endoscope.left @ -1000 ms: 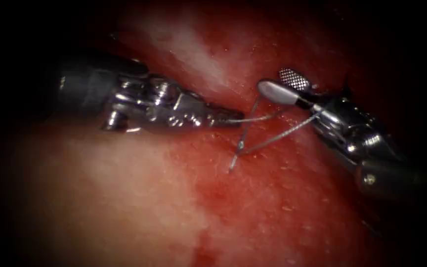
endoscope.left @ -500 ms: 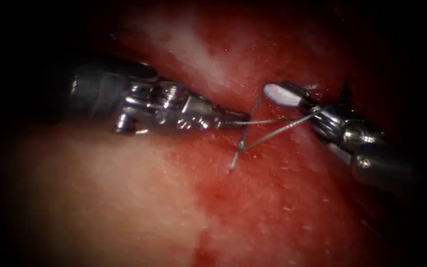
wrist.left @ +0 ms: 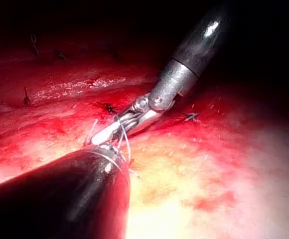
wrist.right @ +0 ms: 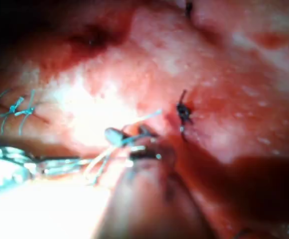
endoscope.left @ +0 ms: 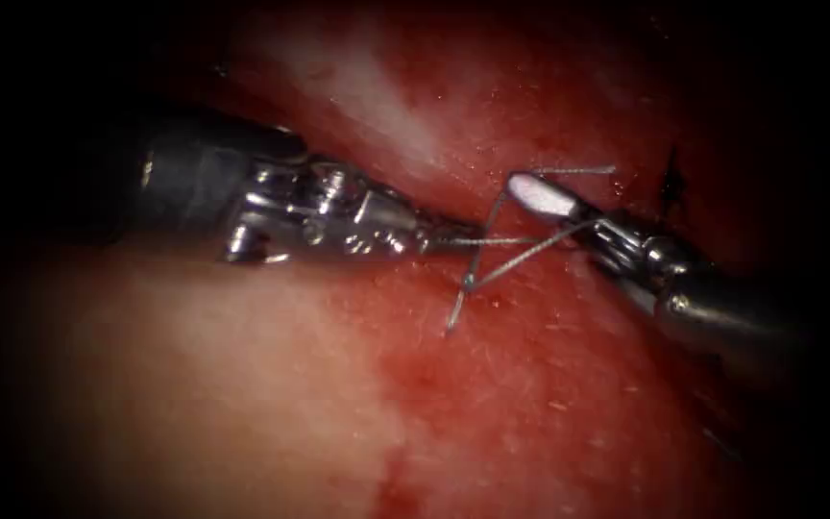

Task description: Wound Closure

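Two tools: both hold the same thread (endoscope.left: 516,264), one from each side, and neither holds the needle.
Left tool (endoscope.left: 458,235): its jaws are closed tight on one strand of thread, just left of the knot.
Risk at the left: if this tool tugs too hard, the thin strand could snap or slip out of the jaws.
Knot (endoscope.left: 469,283): it sits on the tissue (endoscope.left: 194,365) between the two tools, with a short stretch of the stitch running down from it into the tissue.
Risk at the knot: a hard pull from both sides could lift the knot and tear the soft tissue, and the red fluid (endoscope.left: 434,384) looks slippery.
Right tool (endoscope.left: 542,194): its jaws look pinched on the other strand, and a little tail of thread sticks out past them.
Risk at the right: that tail looks short, so it could slide free.
Old stitch (endoscope.left: 671,183): a dark one sits behind the right tool, close enough to get bumped.
Needle: where it lies cannot be told.
Holders: both tools hold the thread, and the tissue holds the knot.
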Robot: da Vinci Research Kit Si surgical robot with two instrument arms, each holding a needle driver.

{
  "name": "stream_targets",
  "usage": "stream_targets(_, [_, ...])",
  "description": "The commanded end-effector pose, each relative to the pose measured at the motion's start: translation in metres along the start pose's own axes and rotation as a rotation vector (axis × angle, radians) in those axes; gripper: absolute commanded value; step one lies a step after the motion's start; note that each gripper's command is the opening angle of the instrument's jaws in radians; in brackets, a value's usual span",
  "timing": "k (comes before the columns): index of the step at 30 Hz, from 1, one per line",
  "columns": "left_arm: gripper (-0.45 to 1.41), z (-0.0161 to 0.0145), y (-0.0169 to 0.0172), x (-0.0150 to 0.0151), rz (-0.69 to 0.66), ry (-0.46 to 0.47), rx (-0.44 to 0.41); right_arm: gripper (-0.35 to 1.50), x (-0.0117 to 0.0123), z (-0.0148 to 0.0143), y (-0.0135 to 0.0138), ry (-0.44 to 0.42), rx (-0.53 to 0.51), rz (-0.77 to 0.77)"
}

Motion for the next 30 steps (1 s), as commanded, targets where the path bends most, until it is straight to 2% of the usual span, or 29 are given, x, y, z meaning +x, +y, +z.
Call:
stream_targets(1, [-0.45, 0.0007, -0.0001, 0.0002, 0.001, 0.003, 0.0, 0.98, -0.0002, 0.0009, 0.0004, 0.0, 0.002, -0.003])
stream_targets(14, [-0.45, 0.0003, 0.0002, -0.0002, 0.007, 0.003, -0.02, 0.94, 0.0009, 0.0025, 0.0016, 0.016, 0.004, -0.006])
stream_targets(20, [-0.45, 0.0004, 0.0004, -0.0004, 0.008, 0.002, -0.02, 0.86, 0.0022, 0.0029, 0.0002, 0.033, 0.029, 0.011])
stream_targets(25, [-0.45, 0.0003, 0.0004, -0.0005, 0.01, 0.004, -0.02, 0.79, 0.0022, 0.0033, -0.0001, 0.037, 0.028, 0.002])
stream_targets(26, [-0.45, 0.0003, 0.0005, -0.0005, 0.01, 0.004, -0.021, 0.76, 0.0022, 0.0034, -0.0001, 0.038, 0.028, 0.002])
stream_targets(28, [-0.45, 0.0001, 0.0006, -0.0006, 0.012, 0.005, -0.021, 0.57, 0.0022, 0.0036, -0.0001, 0.041, 0.026, -0.01])
stream_targets(29, [-0.45, -0.0001, 0.0007, -0.0007, 0.013, 0.006, -0.022, -0.01, 0.0023, 0.0035, -0.0003, 0.041, 0.025, -0.014])
stream_targets(30, [-0.45, -0.0001, 0.0007, -0.0007, 0.013, 0.006, -0.022, -0.01, 0.0023, 0.0035, -0.0003, 0.041, 0.025, -0.014])
